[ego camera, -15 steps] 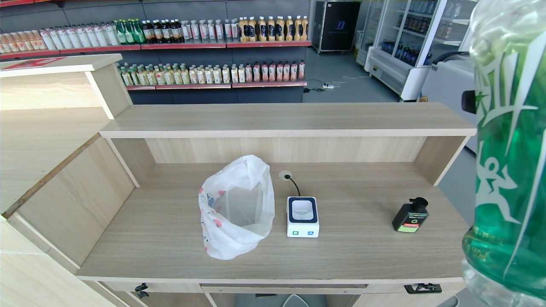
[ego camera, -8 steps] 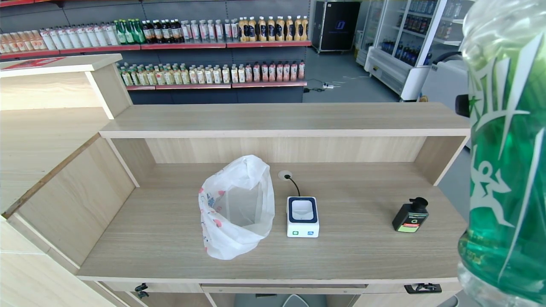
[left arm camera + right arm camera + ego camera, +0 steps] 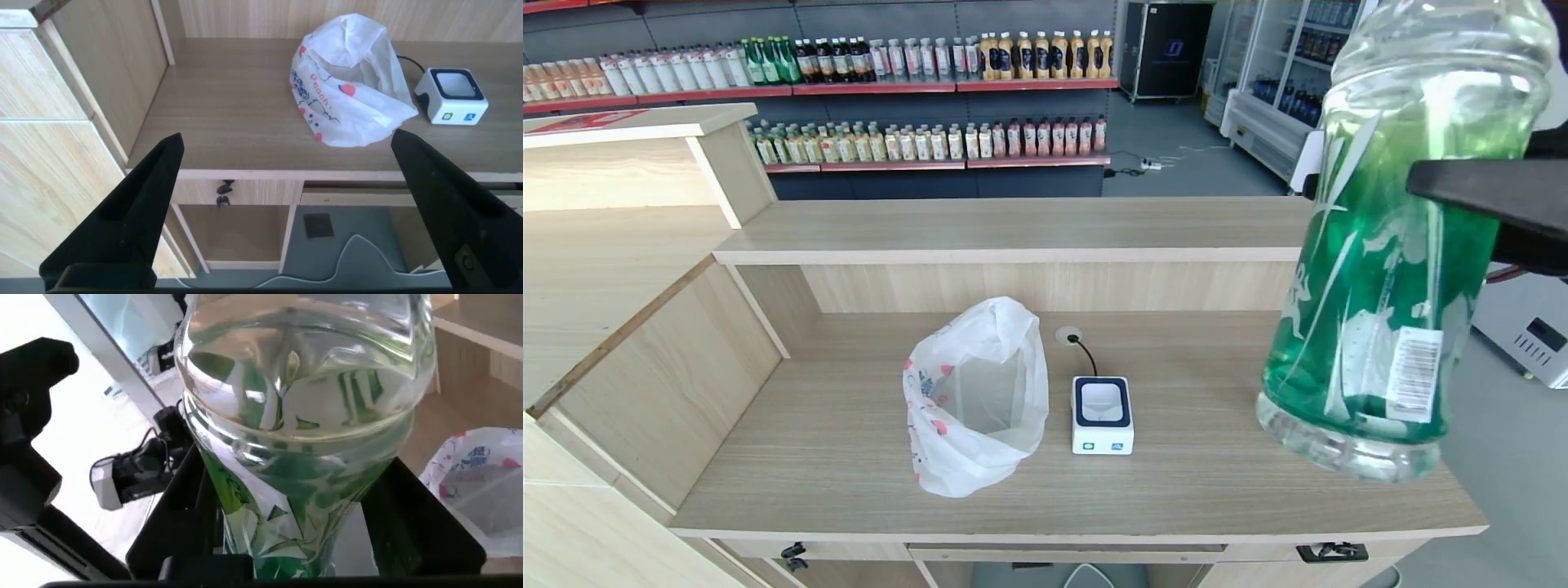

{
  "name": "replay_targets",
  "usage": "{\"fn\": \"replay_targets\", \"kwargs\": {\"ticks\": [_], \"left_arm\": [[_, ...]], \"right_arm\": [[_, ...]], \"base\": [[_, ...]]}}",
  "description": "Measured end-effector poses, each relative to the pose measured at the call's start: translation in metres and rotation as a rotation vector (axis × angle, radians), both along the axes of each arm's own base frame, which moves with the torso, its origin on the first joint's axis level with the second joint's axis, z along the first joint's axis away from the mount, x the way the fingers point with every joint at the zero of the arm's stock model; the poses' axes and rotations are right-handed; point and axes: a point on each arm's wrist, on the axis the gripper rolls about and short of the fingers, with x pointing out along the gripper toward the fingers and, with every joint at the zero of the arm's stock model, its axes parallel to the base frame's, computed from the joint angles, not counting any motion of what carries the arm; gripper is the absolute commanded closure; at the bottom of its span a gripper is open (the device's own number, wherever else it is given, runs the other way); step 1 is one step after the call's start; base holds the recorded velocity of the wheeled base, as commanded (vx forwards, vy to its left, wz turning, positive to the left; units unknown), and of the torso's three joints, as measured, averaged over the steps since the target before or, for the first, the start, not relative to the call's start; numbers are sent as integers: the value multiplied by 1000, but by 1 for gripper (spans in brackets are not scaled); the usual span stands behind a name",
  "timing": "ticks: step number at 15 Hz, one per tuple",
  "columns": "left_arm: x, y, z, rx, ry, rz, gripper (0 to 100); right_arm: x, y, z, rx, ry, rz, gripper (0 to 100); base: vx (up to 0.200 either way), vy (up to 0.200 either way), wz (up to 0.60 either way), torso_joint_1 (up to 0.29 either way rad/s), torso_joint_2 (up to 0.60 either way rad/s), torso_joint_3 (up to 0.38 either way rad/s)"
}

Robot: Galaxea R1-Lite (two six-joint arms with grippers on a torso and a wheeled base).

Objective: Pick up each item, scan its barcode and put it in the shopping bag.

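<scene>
One clear bottle [image 3: 1396,245] with a green, white-lettered label and one barcode sticker [image 3: 1414,374] hangs tilted over the bench's [image 3: 849,457] right end, grasped by the right pincer [image 3: 302,531]. One shopping bag [image 3: 976,400] sits just beside one scanner [image 3: 1102,414]. The left pincer [image 3: 286,140] is released.
</scene>
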Motion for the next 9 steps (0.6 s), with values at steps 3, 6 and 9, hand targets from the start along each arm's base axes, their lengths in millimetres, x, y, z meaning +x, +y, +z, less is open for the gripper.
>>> {"fn": "replay_targets", "kwargs": {"ticks": [3, 6, 9], "left_arm": [[0, 0, 0, 0, 0, 0, 0], [0, 0, 0, 0, 0, 0, 0], [0, 0, 0, 0, 0, 0, 0]], "right_arm": [[32, -3, -28, -48, -157, -256, 100], [65, -17, -74, -184, -236, -589, 100], [86, -33, -103, -211, -319, -796, 100]], "base": [[0, 0, 0, 0, 0, 0], [0, 0, 0, 0, 0, 0], [0, 0, 0, 0, 0, 0]]}}
